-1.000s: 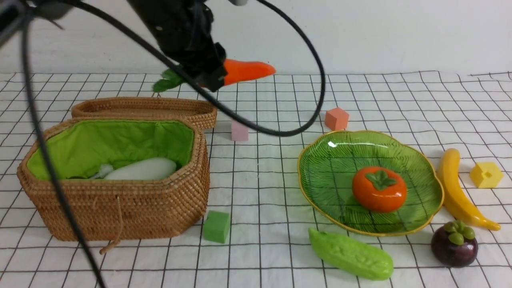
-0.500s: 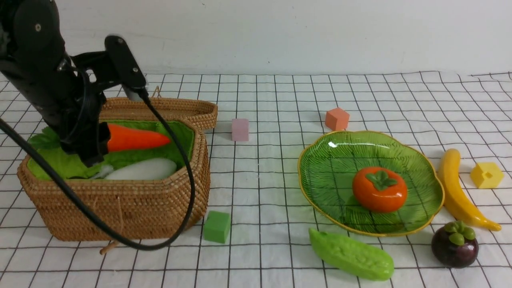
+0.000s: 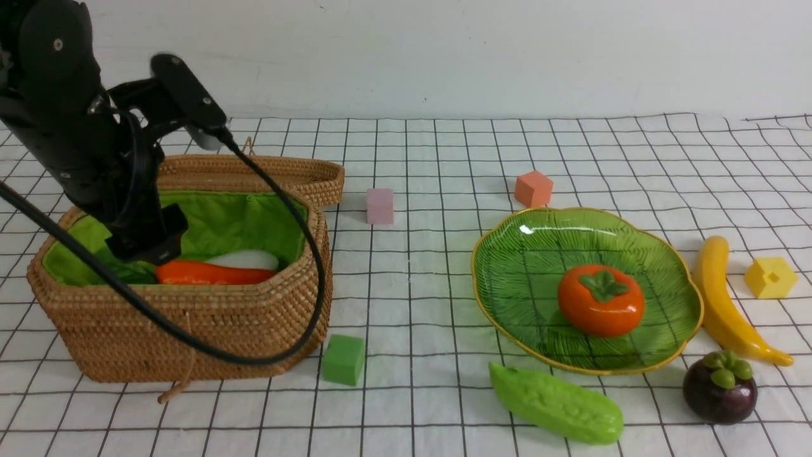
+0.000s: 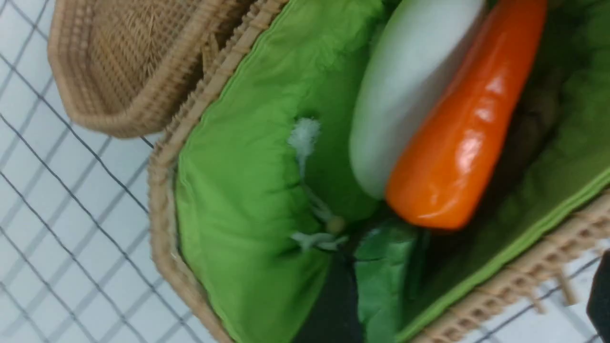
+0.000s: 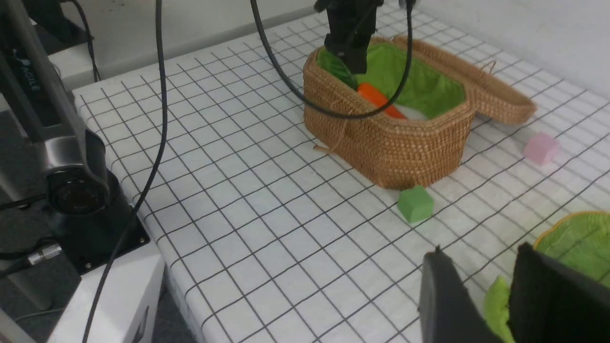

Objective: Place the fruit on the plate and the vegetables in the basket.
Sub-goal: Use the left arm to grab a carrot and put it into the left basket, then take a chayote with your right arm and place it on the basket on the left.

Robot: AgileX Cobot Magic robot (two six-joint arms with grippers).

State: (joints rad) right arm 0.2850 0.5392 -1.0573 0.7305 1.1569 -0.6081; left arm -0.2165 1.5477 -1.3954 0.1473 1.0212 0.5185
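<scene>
The rattan basket point(image 3: 190, 324) with green lining holds an orange carrot point(image 3: 212, 273) lying against a white radish point(image 3: 247, 258). My left gripper point(image 3: 143, 244) hangs just above the carrot's leafy end, open and holding nothing. In the left wrist view the carrot point(image 4: 457, 138) lies loose beside the radish point(image 4: 405, 90). A persimmon point(image 3: 601, 300) sits on the green plate point(image 3: 507, 266). The banana point(image 3: 723, 304) and mangosteen point(image 3: 720, 387) lie right of the plate, and a light-green gourd point(image 3: 558, 403) lies in front of it. My right gripper point(image 5: 479, 250) hovers part open, off to the side of the gourd point(image 5: 495, 305).
The flat rattan lid point(image 3: 254, 171) lies behind the basket. Foam cubes are scattered about: pink point(image 3: 380, 206), orange point(image 3: 533, 188), yellow point(image 3: 771, 277) and green point(image 3: 343, 360). The left arm's black cable point(image 3: 222, 355) loops across the basket's front.
The left arm brought the carrot down from high above into the basket and opened. The carrot dropped free and now lies against the radish.
</scene>
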